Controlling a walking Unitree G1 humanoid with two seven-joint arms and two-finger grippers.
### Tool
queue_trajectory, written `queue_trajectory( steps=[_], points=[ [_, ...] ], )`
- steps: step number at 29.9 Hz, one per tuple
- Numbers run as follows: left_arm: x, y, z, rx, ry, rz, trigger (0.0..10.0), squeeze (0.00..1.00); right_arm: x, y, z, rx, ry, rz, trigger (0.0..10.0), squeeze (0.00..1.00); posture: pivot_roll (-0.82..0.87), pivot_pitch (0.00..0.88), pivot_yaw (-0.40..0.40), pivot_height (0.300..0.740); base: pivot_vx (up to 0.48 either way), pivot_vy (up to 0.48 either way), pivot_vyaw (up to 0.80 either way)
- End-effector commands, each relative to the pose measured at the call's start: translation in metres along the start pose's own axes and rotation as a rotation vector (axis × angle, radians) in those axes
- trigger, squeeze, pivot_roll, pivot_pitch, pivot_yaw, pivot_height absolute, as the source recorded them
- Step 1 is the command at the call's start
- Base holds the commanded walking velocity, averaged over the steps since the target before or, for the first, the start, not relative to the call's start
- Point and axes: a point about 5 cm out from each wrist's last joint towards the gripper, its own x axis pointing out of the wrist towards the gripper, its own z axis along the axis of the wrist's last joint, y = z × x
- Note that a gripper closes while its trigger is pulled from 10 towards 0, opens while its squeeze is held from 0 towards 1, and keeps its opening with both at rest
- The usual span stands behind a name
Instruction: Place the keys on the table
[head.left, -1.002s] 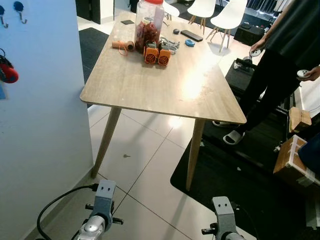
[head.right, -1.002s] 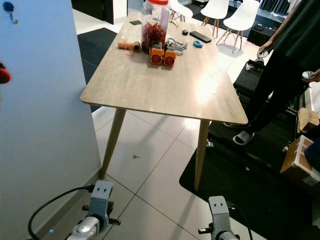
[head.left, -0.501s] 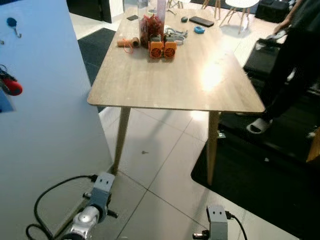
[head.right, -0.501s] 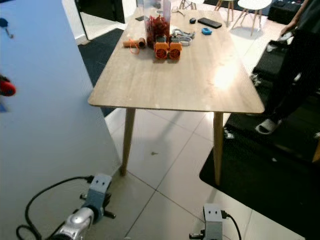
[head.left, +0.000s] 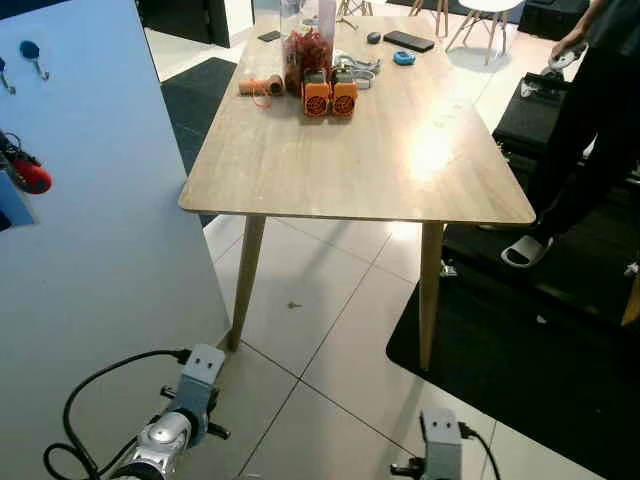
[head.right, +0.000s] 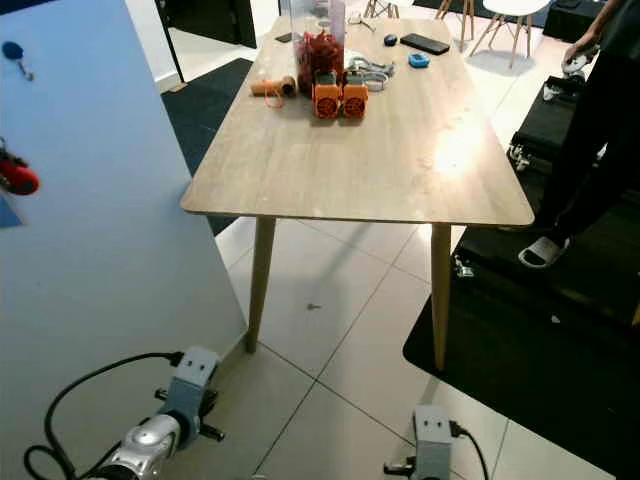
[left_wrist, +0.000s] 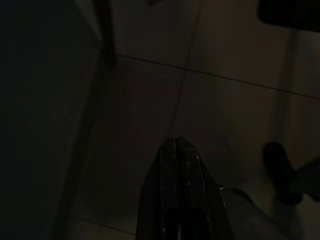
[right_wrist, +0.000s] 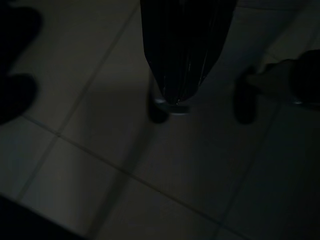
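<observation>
Your wooden table (head.left: 360, 150) stood ahead on pale floor tiles (head.left: 320, 300), its near corner close to a blue-white panel (head.left: 100, 230) on your left. At the table's far end sat a clear jar (head.left: 305, 45) of red contents, two orange units (head.left: 330, 98) just in front of it, a roll of twine (head.left: 258, 87) to their left, and a dark phone (head.left: 409, 41) farther back. On the panel hung small hooks (head.left: 32, 52) and a red item (head.left: 30, 175) with something dark attached — whether those were the keys, you could not tell at that size.

Both arms hung low. The left gripper (left_wrist: 176, 145) pointed down at dim tiles, its two black fingers pressed together with nothing between them. The right gripper (right_wrist: 175, 97) also had its fingers closed tip to tip, empty, above the floor.

A person in dark clothing (head.left: 590, 120) stood to the right on a black mat (head.left: 520, 330) — a white sandal (head.left: 525, 252) showed near the table's leg.
</observation>
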Motion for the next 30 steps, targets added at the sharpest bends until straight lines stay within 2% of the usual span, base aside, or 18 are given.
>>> queue_trajectory(
  steps=[1,6,18,30],
  points=[
    [-0.001,-0.004,-0.008,-0.014,0.025,0.01,10.0,0.0,0.001,-0.001,0.002,-0.029,0.009,0.011,10.0,0.0,0.14,0.032,-0.064,0.74,0.0,0.0,0.0],
    [-0.001,-0.012,-0.01,-0.047,0.007,0.03,10.0,0.0,0.002,-0.006,0.008,-0.062,0.004,0.017,10.0,0.0,0.13,0.033,-0.116,0.74,0.0,0.0,0.0],
    [0.0,-0.019,-0.006,-0.113,-0.044,0.064,10.0,0.0,0.004,-0.002,0.02,-0.109,-0.045,0.049,10.0,0.0,0.11,0.034,-0.102,0.74,0.0,0.0,0.0],
    [0.002,-0.02,-0.001,-0.124,-0.062,0.076,10.0,0.0,0.003,0.002,0.014,-0.133,-0.031,0.066,10.0,0.0,0.09,0.04,-0.092,0.74,0.0,0.0,0.71]
  ],
)
